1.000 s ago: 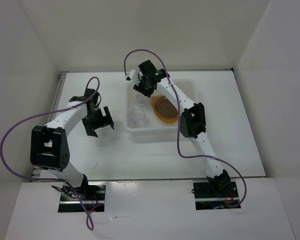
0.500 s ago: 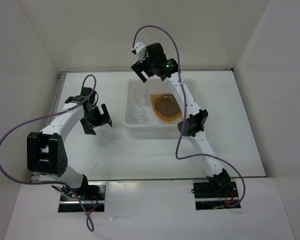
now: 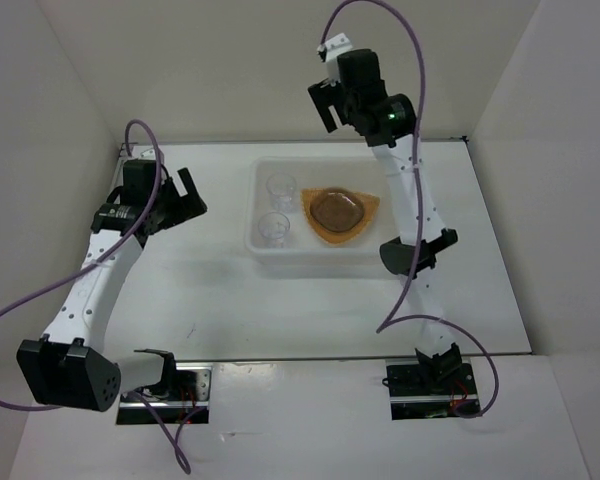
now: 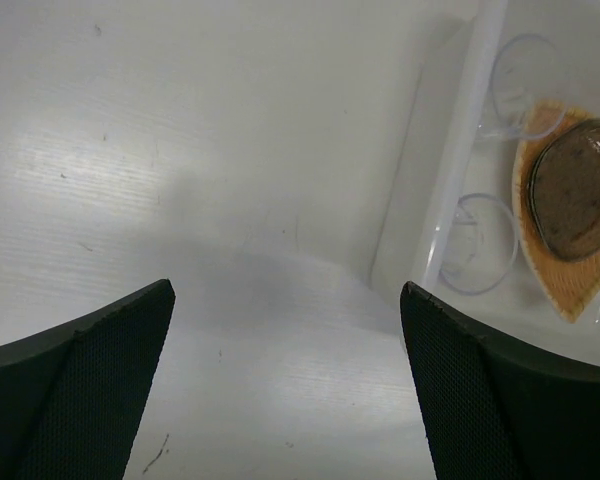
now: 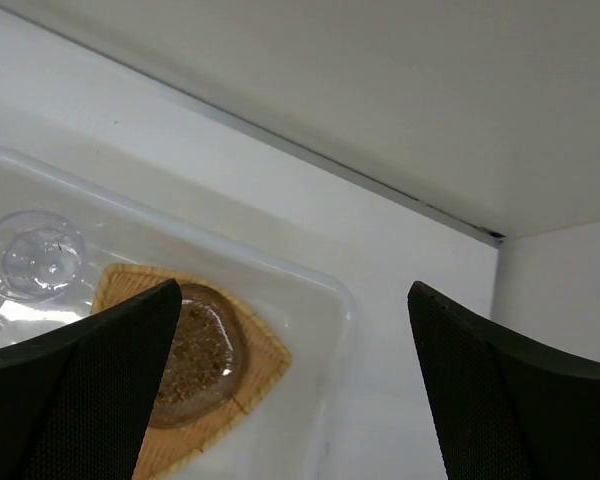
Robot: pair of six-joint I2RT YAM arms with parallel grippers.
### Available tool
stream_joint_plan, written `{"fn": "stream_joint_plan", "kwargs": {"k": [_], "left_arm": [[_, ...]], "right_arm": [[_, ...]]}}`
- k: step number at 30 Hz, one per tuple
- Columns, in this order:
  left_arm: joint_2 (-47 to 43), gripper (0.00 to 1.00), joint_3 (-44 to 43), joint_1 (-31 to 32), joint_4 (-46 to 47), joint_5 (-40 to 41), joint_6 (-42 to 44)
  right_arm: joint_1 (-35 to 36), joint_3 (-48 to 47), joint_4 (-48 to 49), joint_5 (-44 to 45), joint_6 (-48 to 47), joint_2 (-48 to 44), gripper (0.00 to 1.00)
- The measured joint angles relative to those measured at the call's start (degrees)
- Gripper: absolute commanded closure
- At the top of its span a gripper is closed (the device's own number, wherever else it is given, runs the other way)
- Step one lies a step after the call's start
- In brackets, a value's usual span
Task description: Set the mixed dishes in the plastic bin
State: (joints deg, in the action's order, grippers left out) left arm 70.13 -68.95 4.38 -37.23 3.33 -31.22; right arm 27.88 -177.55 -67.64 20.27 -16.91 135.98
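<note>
The plastic bin (image 3: pixel 380 175) sits mid-table. Inside lie the orange ribbed plate (image 3: pixel 363 228) with a grey-brown saucer (image 3: pixel 336 210) on it, and two clear glass cups (image 3: pixel 278 186) (image 3: pixel 274 227) at the bin's left. The second saucer cannot be told apart. My left gripper (image 3: pixel 183 198) is open and empty, left of the bin above bare table. My right gripper (image 3: pixel 325 103) is open and empty, raised high behind the bin. The left wrist view shows the bin (image 4: pixel 435 170), cups (image 4: pixel 480 255) and plate (image 4: pixel 580 285); the right wrist view shows the plate (image 5: pixel 245 385), saucer (image 5: pixel 195 365) and one cup (image 5: pixel 35 255).
White enclosure walls stand at the back and both sides. The table's back edge (image 5: pixel 340 175) runs just behind the bin. Purple cables loop off both arms.
My right gripper has risen out of the bin and swung up and back to the right. My left arm has pulled away from the bin to the left and lifted.
</note>
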Motion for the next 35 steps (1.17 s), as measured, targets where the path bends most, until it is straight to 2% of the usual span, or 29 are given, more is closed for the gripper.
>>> {"fn": "stream_joint_plan", "kwargs": {"k": [3,8,14,17,22,25,30,35], "left_arm": [[-0.07,0.00,-0.07,0.87,1.29,0.24,0.72],[-1.53,0.00,0.76,2.69,2.47,-0.48,1.11],[-8.00,0.00,3.39,4.20,2.08,-1.42,1.27],[-11.85,0.00,3.58,5.05,1.11,-1.68,1.33],[-19.54,0.00,4.61,5.86,1.11,-3.28,1.49],[-25.94,0.00,7.15,5.90,1.27,-4.04,1.49],[-34.53,0.00,9.07,5.90,0.22,-3.93,1.51],[-36.00,0.00,9.11,5.92,-0.46,-3.56,2.19]], "right_arm": [[0.00,4.94,-0.85,2.40,0.70,-8.83,0.02],[0.26,18.84,-1.84,3.82,0.96,-24.96,0.02],[-0.09,34.29,-2.51,3.54,0.96,-36.30,0.02],[-0.17,45.75,-2.58,3.32,0.98,-41.68,0.02],[-0.17,72.06,-2.54,2.99,1.01,-55.04,0.02],[-0.44,81.61,-2.08,2.93,1.01,-61.81,0.02],[-4.83,90.20,0.63,0.20,1.09,-70.60,0.02],[-8.20,95.17,3.69,-1.81,1.03,-74.31,0.02]]}}
